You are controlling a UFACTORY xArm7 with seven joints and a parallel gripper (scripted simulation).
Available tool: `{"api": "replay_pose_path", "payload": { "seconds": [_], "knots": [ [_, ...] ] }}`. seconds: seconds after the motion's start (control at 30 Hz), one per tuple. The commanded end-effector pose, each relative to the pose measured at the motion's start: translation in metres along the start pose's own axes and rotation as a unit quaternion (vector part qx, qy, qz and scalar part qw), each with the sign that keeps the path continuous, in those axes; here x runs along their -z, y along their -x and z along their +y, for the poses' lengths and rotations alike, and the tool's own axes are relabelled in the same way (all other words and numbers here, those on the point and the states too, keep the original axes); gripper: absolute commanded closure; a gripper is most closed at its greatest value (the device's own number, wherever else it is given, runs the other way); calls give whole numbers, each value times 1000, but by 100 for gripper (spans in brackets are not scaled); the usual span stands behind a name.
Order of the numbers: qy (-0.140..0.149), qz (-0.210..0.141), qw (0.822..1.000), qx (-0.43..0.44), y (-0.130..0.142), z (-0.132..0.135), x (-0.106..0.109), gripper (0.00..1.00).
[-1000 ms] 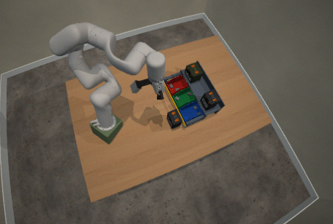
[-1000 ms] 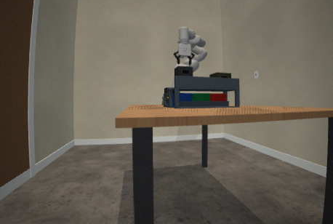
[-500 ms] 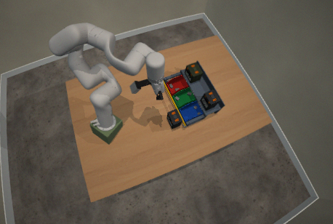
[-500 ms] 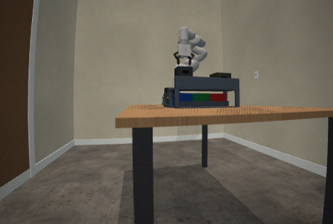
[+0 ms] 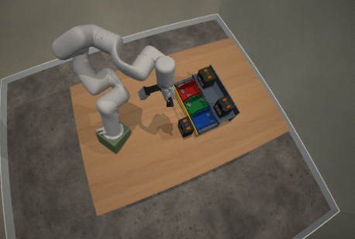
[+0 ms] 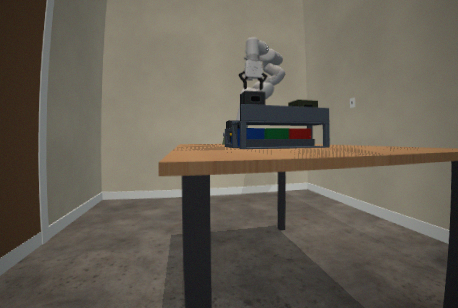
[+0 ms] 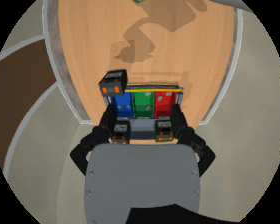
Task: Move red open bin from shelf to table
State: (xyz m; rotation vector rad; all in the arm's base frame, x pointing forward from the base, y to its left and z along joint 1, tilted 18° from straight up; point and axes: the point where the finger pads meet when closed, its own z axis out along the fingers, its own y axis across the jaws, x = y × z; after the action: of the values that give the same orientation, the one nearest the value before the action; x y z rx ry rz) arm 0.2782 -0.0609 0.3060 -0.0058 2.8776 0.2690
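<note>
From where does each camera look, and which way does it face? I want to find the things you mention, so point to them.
Top: high above the wooden table [image 5: 167,174], looking steeply down; the white arm [image 5: 133,67] and black gripper [image 5: 158,95] show.
Exterior: near tabletop height, beyond the grey shelf's rear, facing the arm [image 6: 275,59] and open gripper [image 6: 253,84].
Wrist: on the arm's end, looking down past the gripper's two black fingers.
Top and wrist share the red open bin's [image 5: 188,89] [image 7: 163,104] inside.
</note>
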Motion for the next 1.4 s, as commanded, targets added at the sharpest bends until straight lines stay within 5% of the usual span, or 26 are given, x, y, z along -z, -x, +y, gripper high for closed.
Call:
{"api": "replay_pose_path", "payload": {
  "seconds": [0.0, 0.77, 0.93, 1.37],
  "knots": [
    [-1, -1, 1000, 0, 1, 0, 1, 0],
    [-1, -1, 1000, 0, 0, 0, 1, 0],
    [-1, -1, 992, 130, -1, -1, 0, 0],
    [-1, -1, 991, 133, -1, -1, 0, 0]
  ]
}}
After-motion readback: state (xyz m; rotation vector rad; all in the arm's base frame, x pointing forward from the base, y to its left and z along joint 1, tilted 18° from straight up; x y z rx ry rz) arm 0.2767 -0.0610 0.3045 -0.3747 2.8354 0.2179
